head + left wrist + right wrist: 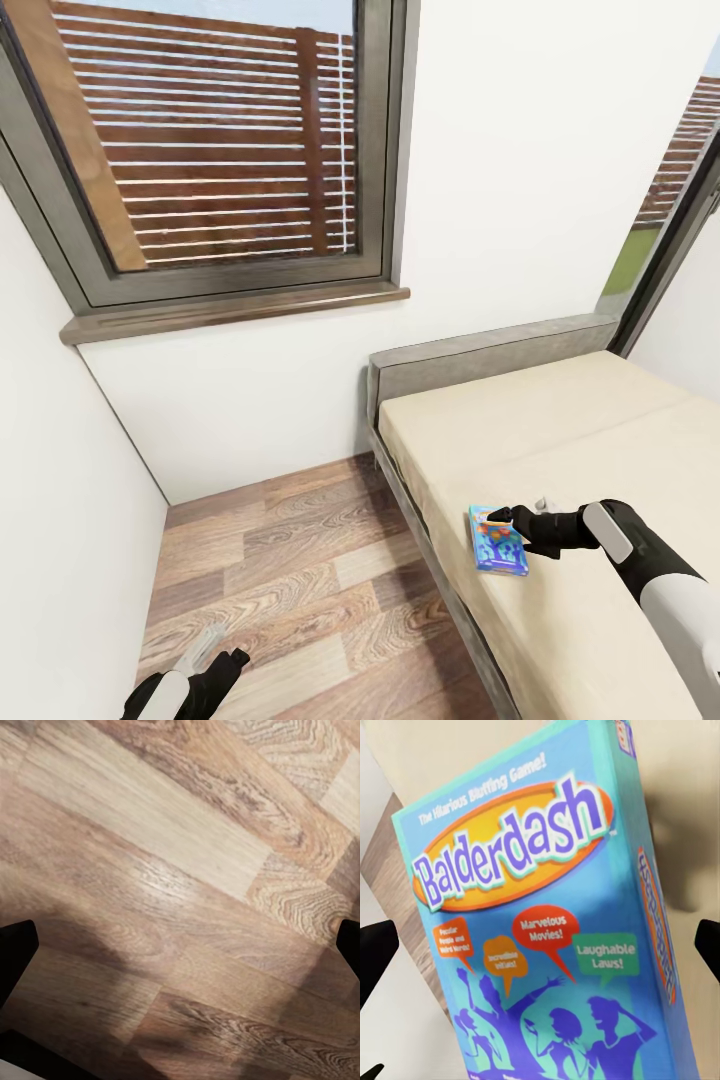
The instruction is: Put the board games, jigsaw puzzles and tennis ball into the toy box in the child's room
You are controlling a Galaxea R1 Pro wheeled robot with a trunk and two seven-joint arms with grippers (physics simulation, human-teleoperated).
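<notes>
A blue board game (497, 540) with an orange "Balderdash" title (547, 930) lies flat on the beige mattress, close to the bed's near left edge. My right gripper (513, 528) reaches in from the right and hovers just over the box, open, with its black fingertips (376, 952) spread wider than the box and nothing gripped. My left gripper (218, 652) hangs low over the wood plank floor (180, 870), open and empty.
The bed (600, 430) has a grey frame and a headboard (480, 365) against the white wall. A large grey-framed window (220, 150) with a sill sits above. Wood floor (290, 570) lies between the bed and the left wall.
</notes>
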